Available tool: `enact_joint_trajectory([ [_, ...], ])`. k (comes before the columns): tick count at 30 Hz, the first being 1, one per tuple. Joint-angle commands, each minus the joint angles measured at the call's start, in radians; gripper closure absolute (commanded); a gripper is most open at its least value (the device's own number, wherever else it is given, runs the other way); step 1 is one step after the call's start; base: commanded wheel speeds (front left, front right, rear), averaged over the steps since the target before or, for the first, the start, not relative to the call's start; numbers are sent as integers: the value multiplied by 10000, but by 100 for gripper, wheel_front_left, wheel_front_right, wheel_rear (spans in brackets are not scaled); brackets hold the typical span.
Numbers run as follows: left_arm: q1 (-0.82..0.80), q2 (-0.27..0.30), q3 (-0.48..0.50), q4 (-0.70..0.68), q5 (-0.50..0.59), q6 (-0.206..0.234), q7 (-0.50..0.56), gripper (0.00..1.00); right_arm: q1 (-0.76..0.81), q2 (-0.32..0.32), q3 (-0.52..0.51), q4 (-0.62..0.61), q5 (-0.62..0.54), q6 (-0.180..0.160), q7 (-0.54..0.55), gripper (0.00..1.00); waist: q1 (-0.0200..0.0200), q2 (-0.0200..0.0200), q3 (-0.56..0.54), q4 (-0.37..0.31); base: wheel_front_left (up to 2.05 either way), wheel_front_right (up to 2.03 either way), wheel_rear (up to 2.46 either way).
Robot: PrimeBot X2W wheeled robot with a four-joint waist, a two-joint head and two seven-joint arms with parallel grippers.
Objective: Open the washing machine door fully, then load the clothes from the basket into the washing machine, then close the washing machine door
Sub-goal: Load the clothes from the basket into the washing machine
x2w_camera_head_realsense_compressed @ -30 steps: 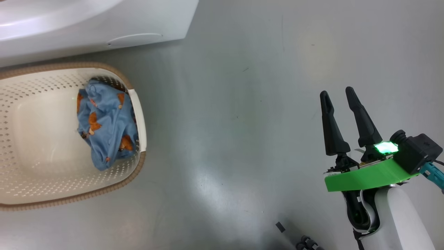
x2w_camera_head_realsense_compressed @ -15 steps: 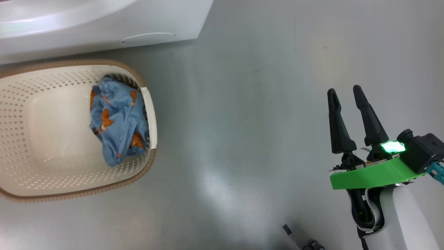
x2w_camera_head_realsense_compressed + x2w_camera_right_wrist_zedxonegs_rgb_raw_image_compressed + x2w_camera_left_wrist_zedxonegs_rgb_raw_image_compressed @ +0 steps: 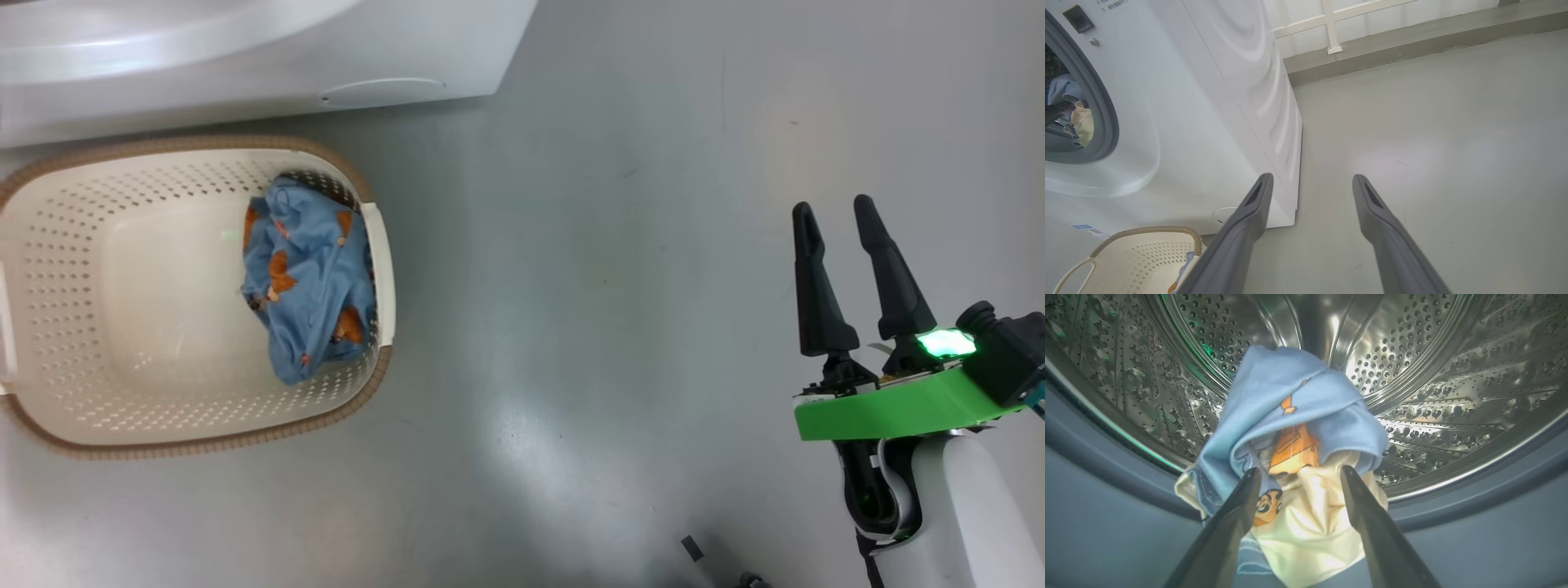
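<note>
The cream basket (image 3: 204, 445) stands on the floor before the white washing machine (image 3: 245, 73). A light blue piece of the clothes (image 3: 310, 286) lies against the basket's right wall. My right gripper (image 3: 833, 206) hangs open over bare floor, far right of the basket. In the left wrist view my left gripper (image 3: 1299, 471) is open at the steel drum (image 3: 1433, 375). A bundle of blue and cream clothes (image 3: 1290, 396) lies between and beyond its fingertips, across the grey gasket (image 3: 1106, 498). The right wrist view shows the right gripper (image 3: 1311, 177), the machine (image 3: 1208, 122) and the basket (image 3: 1147, 253). The washing machine door is out of view.
Grey floor (image 3: 571, 286) spreads wide to the right of the basket and machine. A low kerb (image 3: 1392, 53) with a white railing (image 3: 1331, 24) runs behind the machine. A small dark scrap (image 3: 691, 547) lies on the floor near my base.
The head camera has turned, so basket, machine and right gripper all sit further right in the picture. Nothing else has visibly moved.
</note>
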Motion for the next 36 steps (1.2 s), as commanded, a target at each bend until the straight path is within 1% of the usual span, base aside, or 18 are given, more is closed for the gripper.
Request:
enact_joint_trajectory([
  [1, 319, 457, 338, -393, 222, -15, -47, 0, 279, -84, 173, -262, -118, 27, -48, 0, 0, 0, -30, 56, 0, 0, 0],
  [7, 1639, 143, 1281, -1501, 1045, -15, -48, 0, 353, -193, 44, -302, -149, 27, -48, 0, 0, 0, -145, 244, 0, 0, 0],
  [16, 4099, -345, 2477, -3335, 2255, -15, -48, 0, 588, -359, -105, -327, -171, 27, -48, 0, 0, 0, -426, 439, 0, 0, 0],
  [19, 4878, -520, 2899, -3879, 2423, -15, -48, 0, 679, -429, -140, -330, -173, 27, -48, 0, 0, 0, -523, 486, 0, 0, 0],
  [20, 5406, -658, 3233, -4257, 2516, -15, -49, 0, 733, -469, -153, -328, -172, 27, -48, 0, 0, 0, -592, 509, 0, 0, 0],
  [21, 5406, -658, 3233, -4257, 2516, -15, -49, 0, 733, -469, -153, -328, -172, 27, -48, 0, 0, 0, -592, 509, 0, 0, 0],
  [31, 7966, -1187, 4305, -6369, 3260, -15, -49, 0, 979, -605, -206, -332, -182, 27, -48, 0, 0, 0, -823, 595, 0, 0, 0],
  [36, 8682, -1364, 4569, -7096, 3401, -15, -49, 0, 1075, -670, -237, -324, -174, 27, -48, 0, 0, 0, -873, 642, 0, 0, 0],
])
